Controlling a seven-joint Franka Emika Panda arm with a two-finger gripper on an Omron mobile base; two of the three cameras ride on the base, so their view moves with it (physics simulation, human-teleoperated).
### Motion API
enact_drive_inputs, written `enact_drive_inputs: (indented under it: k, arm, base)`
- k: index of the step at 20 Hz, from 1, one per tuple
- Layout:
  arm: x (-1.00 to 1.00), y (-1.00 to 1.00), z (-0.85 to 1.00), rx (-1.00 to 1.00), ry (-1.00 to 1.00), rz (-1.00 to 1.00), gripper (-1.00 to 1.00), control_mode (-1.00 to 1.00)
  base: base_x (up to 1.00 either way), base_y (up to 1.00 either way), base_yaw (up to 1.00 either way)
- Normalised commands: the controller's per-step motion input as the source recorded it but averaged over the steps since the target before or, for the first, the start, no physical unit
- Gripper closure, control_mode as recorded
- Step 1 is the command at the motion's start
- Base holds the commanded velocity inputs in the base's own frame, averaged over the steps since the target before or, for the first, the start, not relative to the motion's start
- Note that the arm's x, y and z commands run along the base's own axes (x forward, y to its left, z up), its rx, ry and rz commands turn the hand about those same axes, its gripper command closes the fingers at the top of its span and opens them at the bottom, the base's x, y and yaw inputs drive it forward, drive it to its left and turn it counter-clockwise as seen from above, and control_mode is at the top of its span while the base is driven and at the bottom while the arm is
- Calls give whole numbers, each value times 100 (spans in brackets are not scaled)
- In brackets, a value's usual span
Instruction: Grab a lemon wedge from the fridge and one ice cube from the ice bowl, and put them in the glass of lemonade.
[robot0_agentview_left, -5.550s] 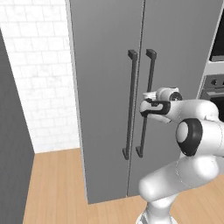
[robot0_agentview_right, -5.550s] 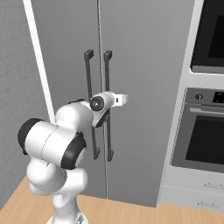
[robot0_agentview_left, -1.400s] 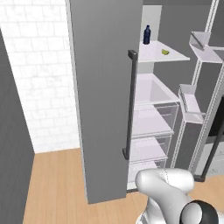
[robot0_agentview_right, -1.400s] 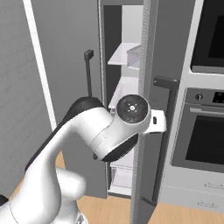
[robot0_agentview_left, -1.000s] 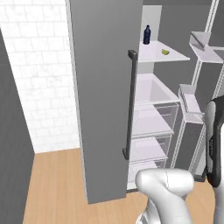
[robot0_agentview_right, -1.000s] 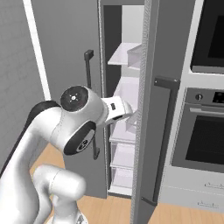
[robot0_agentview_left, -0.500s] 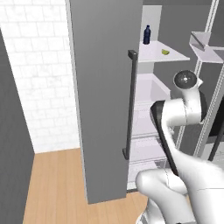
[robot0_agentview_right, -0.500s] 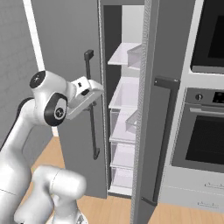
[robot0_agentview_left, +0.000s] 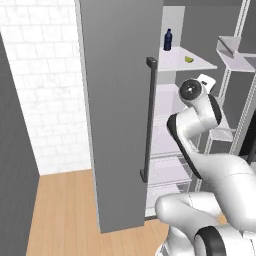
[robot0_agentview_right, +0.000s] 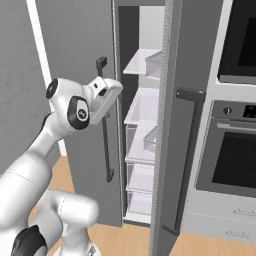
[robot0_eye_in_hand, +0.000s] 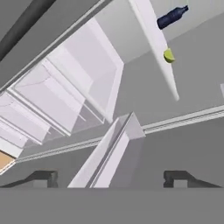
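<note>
Fridge (robot0_agentview_left: 120, 100): the right door is swung open, the left door is shut — white shelves and clear drawers are exposed inside.
Lemon wedge (robot0_agentview_left: 189, 59): seen lying on the fridge's upper white shelf (robot0_agentview_left: 192, 64), toward its front edge, apart from everything else.
Bottle (robot0_agentview_left: 168, 39): a dark blue bottle is stood upright at the back of the same shelf, well behind the wedge.
End effector (robot0_eye_in_hand: 112, 177): raised before the open fridge, below the wedge's shelf; its fingertips are spread wide apart and nothing is held.
</note>
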Motion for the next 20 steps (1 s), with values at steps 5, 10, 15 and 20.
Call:
enact_drive_inputs:
  k: [5, 10, 15, 20]
  arm:
    - [16, -86, 1, -21, 11, -7, -100, -100]
    - [0, -100, -6, -7, 26, -18, -100, -100]
    - [0, -100, -9, -3, 22, -21, -100, -100]
    - [-6, -100, -14, -1, 17, -20, -100, -100]
  base:
    - [0, 0, 0]
    - [0, 0, 0]
    - [0, 0, 0]
    - [0, 0, 0]
